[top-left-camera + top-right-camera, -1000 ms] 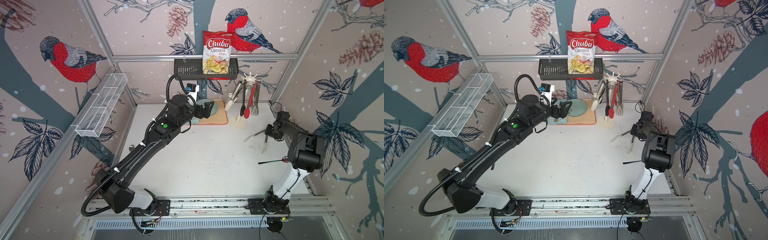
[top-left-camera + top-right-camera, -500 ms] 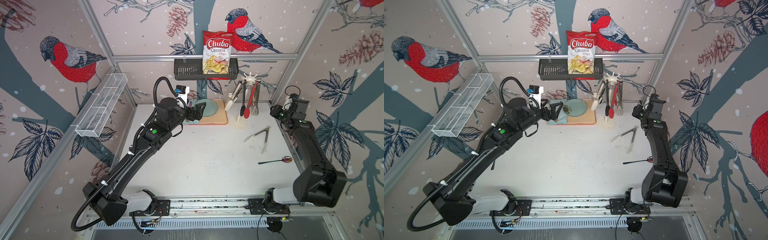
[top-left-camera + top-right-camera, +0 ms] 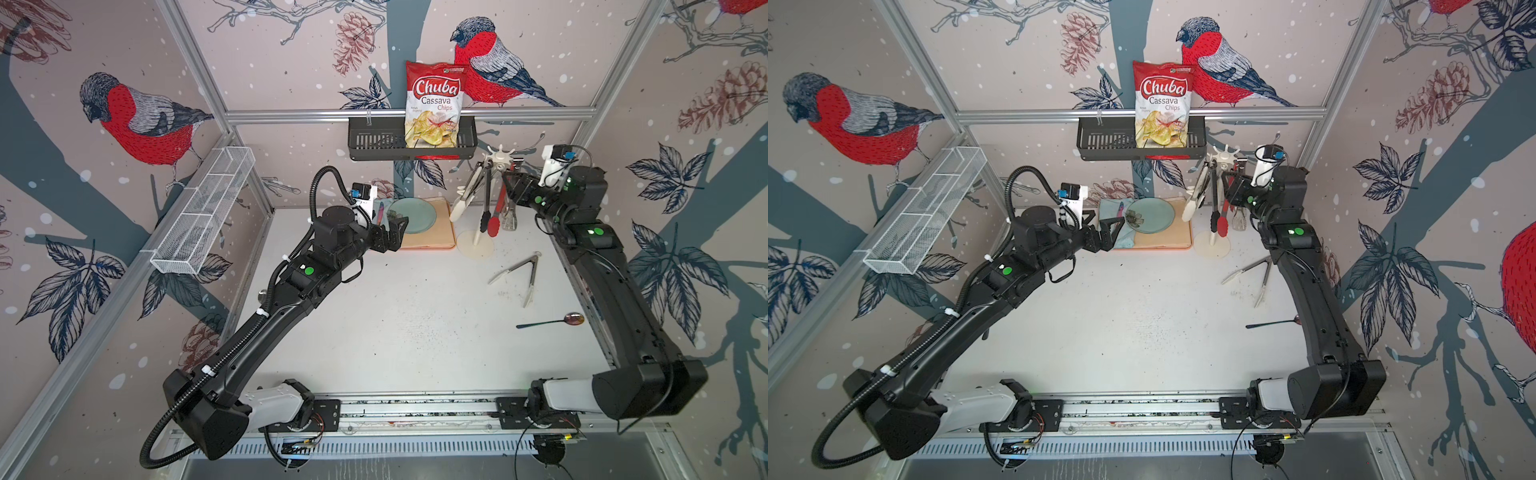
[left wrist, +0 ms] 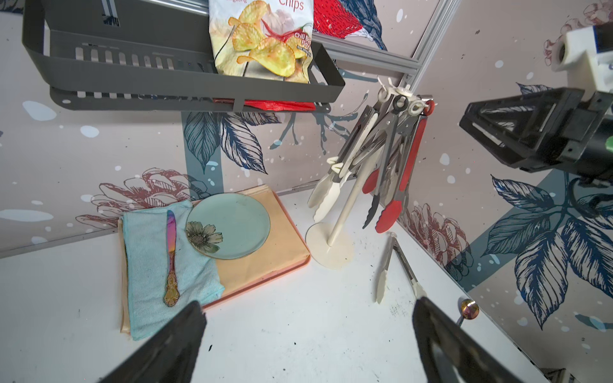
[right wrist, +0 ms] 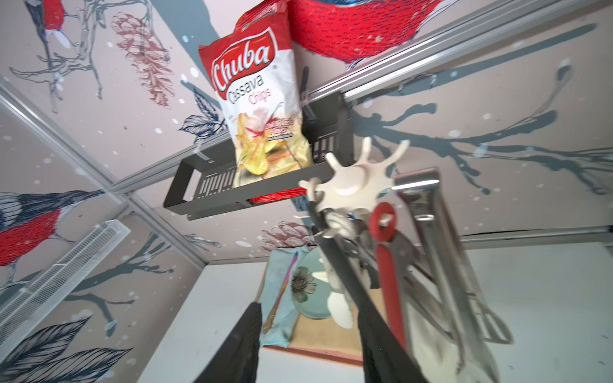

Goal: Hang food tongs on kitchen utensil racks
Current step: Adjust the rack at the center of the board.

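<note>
Tongs (image 3: 515, 269) with pale tips lie loose on the white table (image 3: 395, 324), right of centre in both top views, just beyond a dark spoon (image 3: 548, 323). Left of centre, the left gripper (image 4: 308, 306) hovers above the table, jaws wide apart and empty. Farther back, upper right, more tongs (image 3: 494, 224) hang from the crown of the cream rack (image 3: 476, 250); the right gripper (image 3: 510, 183) sits just beside them, jaws partly apart, gripping nothing. Behind, a black basket (image 3: 374, 143) holds a chip bag (image 3: 434, 104)
</note>
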Tool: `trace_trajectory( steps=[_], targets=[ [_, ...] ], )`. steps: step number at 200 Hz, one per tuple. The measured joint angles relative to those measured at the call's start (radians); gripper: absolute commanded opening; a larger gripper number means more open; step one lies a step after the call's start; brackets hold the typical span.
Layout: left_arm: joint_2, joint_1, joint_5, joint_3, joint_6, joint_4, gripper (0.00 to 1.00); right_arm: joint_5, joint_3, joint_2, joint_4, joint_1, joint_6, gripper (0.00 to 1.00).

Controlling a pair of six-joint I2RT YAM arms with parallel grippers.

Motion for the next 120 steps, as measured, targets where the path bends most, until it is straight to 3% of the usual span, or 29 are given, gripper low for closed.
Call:
trace_trajectory(
  steps=[62, 120],
  targets=[
    [-0.050, 0.004, -0.011, -0.041, 0.000, -0.001, 0.96, 0.004, 0.173, 0.107, -0.007, 0.071, 0.089, 0.36],
    [-0.074, 0.008, -0.027, -0.053, 0.000, -0.004, 0.96, 0.032, 0.287, 0.170, -0.117, -0.006, 0.195, 0.30]
  ],
)
